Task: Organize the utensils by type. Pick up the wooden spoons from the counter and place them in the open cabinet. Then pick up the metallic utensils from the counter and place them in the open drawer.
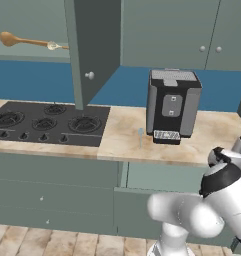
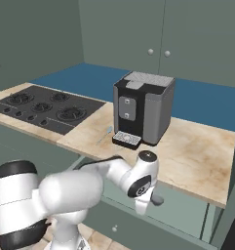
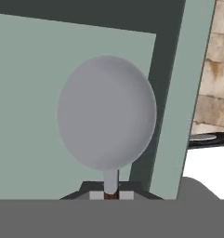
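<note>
1. A rendered kitchen with grey-green cabinet fronts, a blue back wall and a long beige-tan marbled stone table [image 1: 124,135]; the landmark used below is the black-and-silver boxy coffee machine [image 1: 172,106] standing on that table
2. Left of the coffee machine, a black gas hob [image 1: 47,122] is set into the table
3. Just in front of the coffee machine's left corner lies a slim pale blue-grey metal spoon [image 1: 140,136], flat on the table near its front edge
4. Up and to the left of the coffee machine, the grey-green wall cabinet [image 1: 27,30] stands open, its tall flat door [image 1: 92,50] with a small round knob swung out toward the camera
5. On that cabinet's shelf, far up-left of the coffee machine, rests the large orange-brown wooden spoon [image 1: 22,41]; touching the end of its handle is a much smaller wooden spoon with a pale bowl [image 1: 54,46]
6. Below the table edge in front of the coffee machine, the shallow grey-green drawer [image 2: 187,207] is pulled out
7. The white arm reaches down in front of the coffee machine with its hand over that drawer; the hand view shows the gripper [image 3: 111,194] closed on the thin stem of a metal utensil with a round grey head [image 3: 107,113], held over the drawer's pale green inside
8. Tan tiled floor [image 3: 215,69] shows past the drawer's side in the hand view
</note>
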Motion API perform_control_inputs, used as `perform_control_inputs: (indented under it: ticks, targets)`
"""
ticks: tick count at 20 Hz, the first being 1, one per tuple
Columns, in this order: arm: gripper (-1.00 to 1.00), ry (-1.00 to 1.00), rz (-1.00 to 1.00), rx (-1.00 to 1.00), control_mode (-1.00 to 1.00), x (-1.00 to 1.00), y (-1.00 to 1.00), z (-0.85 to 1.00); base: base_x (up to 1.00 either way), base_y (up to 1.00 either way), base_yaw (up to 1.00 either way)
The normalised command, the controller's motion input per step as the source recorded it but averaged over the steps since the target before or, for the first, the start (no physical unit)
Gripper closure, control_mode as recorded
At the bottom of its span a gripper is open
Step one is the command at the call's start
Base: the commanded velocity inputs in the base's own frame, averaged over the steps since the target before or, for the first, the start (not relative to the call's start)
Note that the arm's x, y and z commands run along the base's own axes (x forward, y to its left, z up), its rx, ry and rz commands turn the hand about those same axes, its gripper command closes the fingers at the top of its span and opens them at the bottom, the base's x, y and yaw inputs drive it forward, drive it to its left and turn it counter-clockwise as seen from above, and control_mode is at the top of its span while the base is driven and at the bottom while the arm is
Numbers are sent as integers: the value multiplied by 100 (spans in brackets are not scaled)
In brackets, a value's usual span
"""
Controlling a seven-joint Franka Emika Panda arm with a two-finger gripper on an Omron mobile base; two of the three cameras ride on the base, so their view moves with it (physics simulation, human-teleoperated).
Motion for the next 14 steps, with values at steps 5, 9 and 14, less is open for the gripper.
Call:
perform_control_inputs:
  ticks: [5,9,14]
  targets:
    - [100,0,3,5,-100,22,-11,-30,0,0,0]
    - [100,0,6,6,-100,21,-10,-24,0,0,0]
    - [100,0,9,6,-100,6,-10,-25,0,0,0]
